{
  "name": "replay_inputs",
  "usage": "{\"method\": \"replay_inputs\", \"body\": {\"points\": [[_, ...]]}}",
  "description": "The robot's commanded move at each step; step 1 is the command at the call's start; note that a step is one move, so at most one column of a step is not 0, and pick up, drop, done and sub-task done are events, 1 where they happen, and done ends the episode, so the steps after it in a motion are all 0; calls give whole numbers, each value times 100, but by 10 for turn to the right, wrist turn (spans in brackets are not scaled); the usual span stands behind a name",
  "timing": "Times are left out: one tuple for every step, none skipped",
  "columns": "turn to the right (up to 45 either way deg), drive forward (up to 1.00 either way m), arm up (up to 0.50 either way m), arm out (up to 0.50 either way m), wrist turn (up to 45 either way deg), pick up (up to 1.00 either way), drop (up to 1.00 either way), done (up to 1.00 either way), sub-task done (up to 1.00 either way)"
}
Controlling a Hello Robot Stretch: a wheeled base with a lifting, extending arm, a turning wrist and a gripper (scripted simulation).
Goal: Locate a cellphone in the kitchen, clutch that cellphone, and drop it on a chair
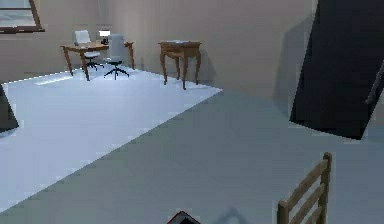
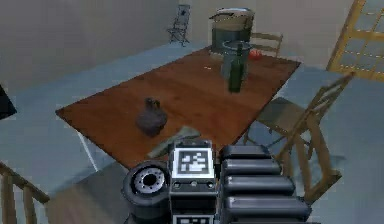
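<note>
The wooden table (image 2: 200, 90) is taking up the middle of the arm side view. At the table's far end a dark pot (image 2: 231, 25) with a paler top is standing; what it is holding inside is not showing. Just before it on the table a green bottle (image 2: 236, 68) is standing upright, and a small red thing (image 2: 262, 56) is lying beside the bottle. Nearer the table's middle a small dark jug (image 2: 152, 117) is sitting (its inside is too dark to read).

I am not able to tell the cellphone for sure. A thin pale strip (image 2: 180, 137) is lying flat by the table's near edge, between the jug and the gripper (image 2: 142, 186), with its long axis running slantwise to that edge.

The gripper is hanging at the table's near edge, and I cannot tell whether it is holding anything.

A wooden chair (image 2: 300, 110) is standing at the table's right side, and a second chair (image 2: 266, 42) at its far end.
</note>
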Motion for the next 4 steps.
{"method": "replay_inputs", "body": {"points": [[-210,0,0,0,0,0,0,0,0],[450,0,0,0,0,0,0,0,0],[450,0,0,0,0,0,0,0,0],[450,0,0,0,0,0,0,0,0]]}}
